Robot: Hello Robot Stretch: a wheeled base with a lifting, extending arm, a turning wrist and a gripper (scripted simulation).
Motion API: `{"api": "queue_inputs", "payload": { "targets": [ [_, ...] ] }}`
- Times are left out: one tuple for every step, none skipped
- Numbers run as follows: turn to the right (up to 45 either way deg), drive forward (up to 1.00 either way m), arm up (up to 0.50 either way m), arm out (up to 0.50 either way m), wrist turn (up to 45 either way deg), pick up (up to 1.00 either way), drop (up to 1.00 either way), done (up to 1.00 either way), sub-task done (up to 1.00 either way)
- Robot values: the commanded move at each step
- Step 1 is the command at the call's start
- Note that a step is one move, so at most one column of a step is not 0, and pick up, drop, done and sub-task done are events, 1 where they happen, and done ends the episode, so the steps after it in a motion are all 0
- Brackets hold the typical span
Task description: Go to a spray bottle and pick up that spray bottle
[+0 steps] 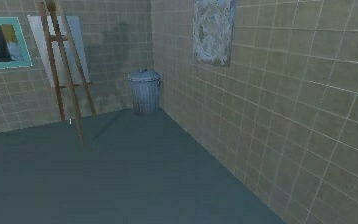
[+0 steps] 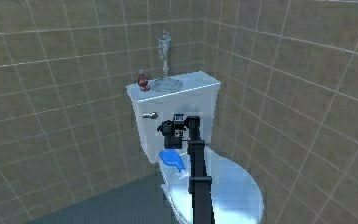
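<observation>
A white toilet [image 2: 227, 185] stands against the tiled wall in the arm side view. On its tank [image 2: 177, 100], near the wall, stands a tall pale bottle [image 2: 164, 45] with a narrow head, which may be the spray bottle. A small reddish thing [image 2: 142, 80] sits at the tank top's left end. My arm [image 2: 200, 185] rises from the bottom edge over the toilet lid, and the gripper [image 2: 171, 130] shows in front of the tank. A small blue thing [image 2: 171, 160] shows just below it, against the lid. I cannot tell whether the gripper holds anything.
In the forward view a grey lidded trash can [image 1: 144, 92] stands in the far corner. A wooden easel [image 1: 67, 70] leans at the left wall beside a framed picture [image 1: 5, 45]. Another picture [image 1: 213, 30] hangs on the right wall. Dark floor [image 1: 117, 170] stretches ahead.
</observation>
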Motion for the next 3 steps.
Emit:
{"api": "queue_inputs", "payload": {
  "targets": [
    [0.0, 0.00, 0.00, 0.00, 9.0, 0.00, 0.00, 0.00, 0.00],
    [0.0, 0.00, -0.30, 0.00, 0.0, 0.00, 0.00, 0.00, 0.00],
    [0.0, 0.00, 0.00, 0.00, 0.0, 1.00, 0.00, 0.00, 0.00]
  ]
}}
